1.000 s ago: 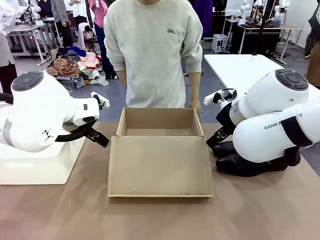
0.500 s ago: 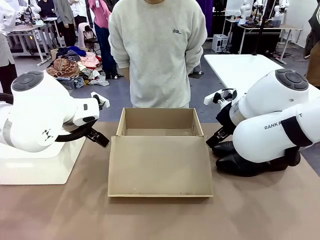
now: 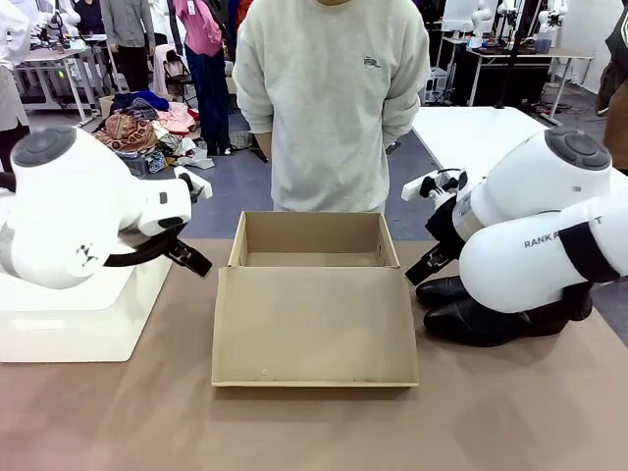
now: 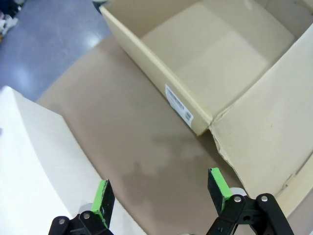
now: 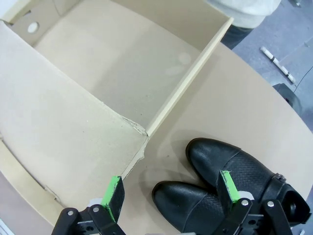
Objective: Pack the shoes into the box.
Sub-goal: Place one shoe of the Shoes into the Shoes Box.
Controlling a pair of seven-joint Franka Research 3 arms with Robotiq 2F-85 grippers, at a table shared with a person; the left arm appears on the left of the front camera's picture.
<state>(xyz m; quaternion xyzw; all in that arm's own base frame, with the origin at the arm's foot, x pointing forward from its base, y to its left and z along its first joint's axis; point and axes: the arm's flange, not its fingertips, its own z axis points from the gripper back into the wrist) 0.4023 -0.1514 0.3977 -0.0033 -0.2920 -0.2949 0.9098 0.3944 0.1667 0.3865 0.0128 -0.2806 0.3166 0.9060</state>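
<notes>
Since a moment ago, the person has stepped a little to one side behind the box (image 3: 312, 235), and your left arm has lifted up a bit.

Your right gripper (image 5: 171, 190) is open wide and holds nothing. The shoes (image 5: 215, 169) lie on the table (image 3: 314, 432) right under it, side by side and touching, more toward one finger than the other. Their toes point at the near corner of the box, which sits just past the other finger. The box is open and bare inside, and its flap lid (image 3: 314, 324) lies flat.

Your left gripper (image 4: 160, 188) is open wide too, with nothing in it. It hangs over bare table, with the box just ahead and the white block (image 4: 39, 147) close on its other side.

Watch out here. The shoes are so close together that the fingers may catch both, or push one away. The leather looks smooth, so I think a shoe could slip. The box corner is very near, so a finger could bump it and shove the box.
</notes>
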